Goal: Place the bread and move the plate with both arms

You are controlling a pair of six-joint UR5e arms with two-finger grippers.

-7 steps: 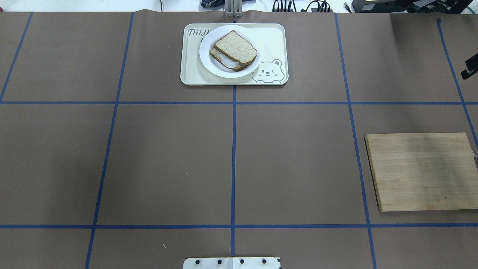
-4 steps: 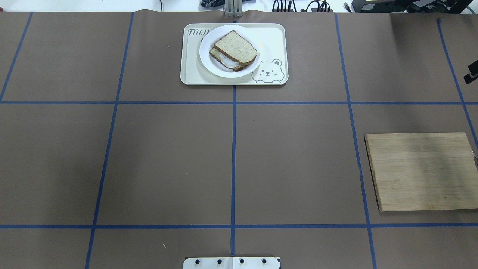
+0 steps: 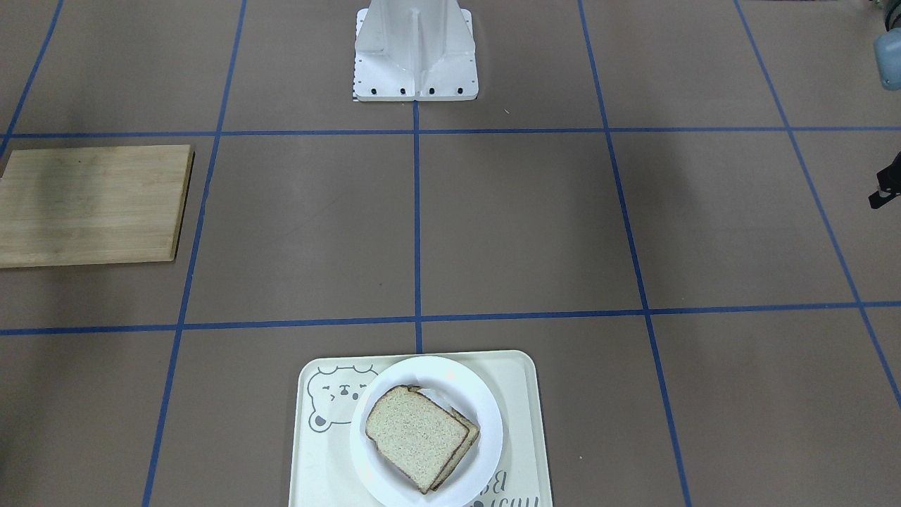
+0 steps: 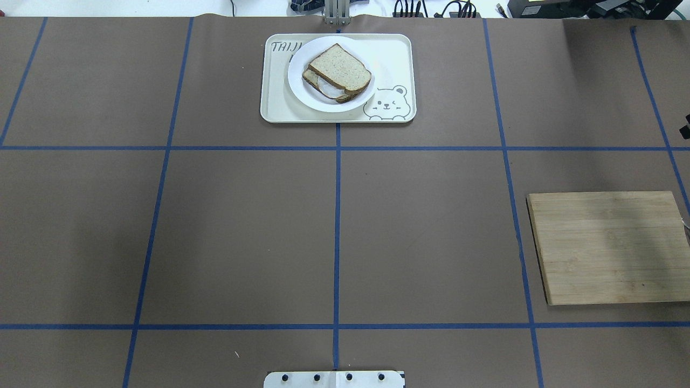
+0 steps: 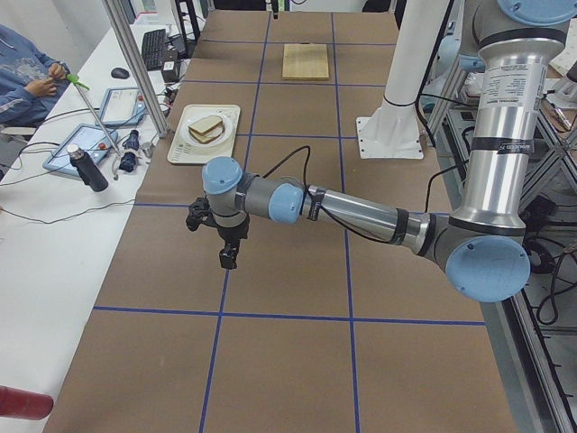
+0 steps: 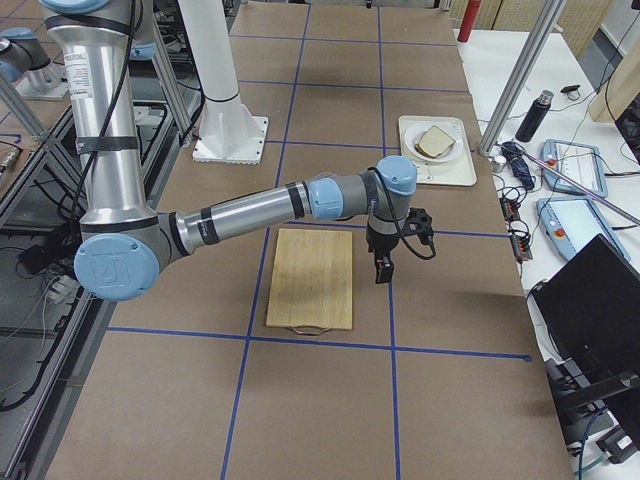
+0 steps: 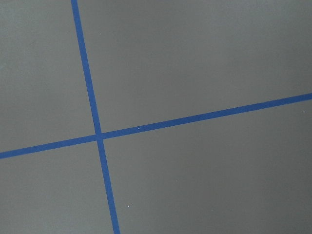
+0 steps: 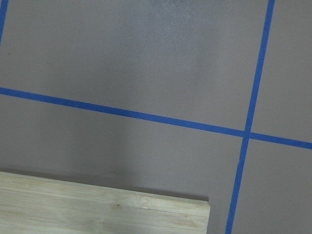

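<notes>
The bread (image 4: pixel 340 67) is a bare wheat slice lying on top of another slice whose egg white (image 4: pixel 329 89) shows at its near edge. Both rest on the white plate (image 4: pixel 297 89), which stands on the cream bear tray (image 4: pixel 393 59) at the far middle of the table. The bread (image 3: pixel 415 433) and plate (image 3: pixel 450 377) also show in the front-facing view. My left gripper (image 5: pixel 227 262) hangs over bare table far to the left. My right gripper (image 6: pixel 382 278) hangs just beyond the cutting board's far edge. Whether either gripper is open or shut I cannot tell. Neither wrist view shows fingers.
A wooden cutting board (image 4: pixel 609 248) lies at the right of the table and shows in the right wrist view (image 8: pixel 97 204). The robot's base plate (image 4: pixel 334 379) is at the near middle. Blue tape lines grid the brown table. A side table with bottles and tablets stands beyond the tray.
The black tip of my right gripper at the overhead view's right edge has slid nearer and further right, almost out of view. Bread, plate and tray have not moved.
</notes>
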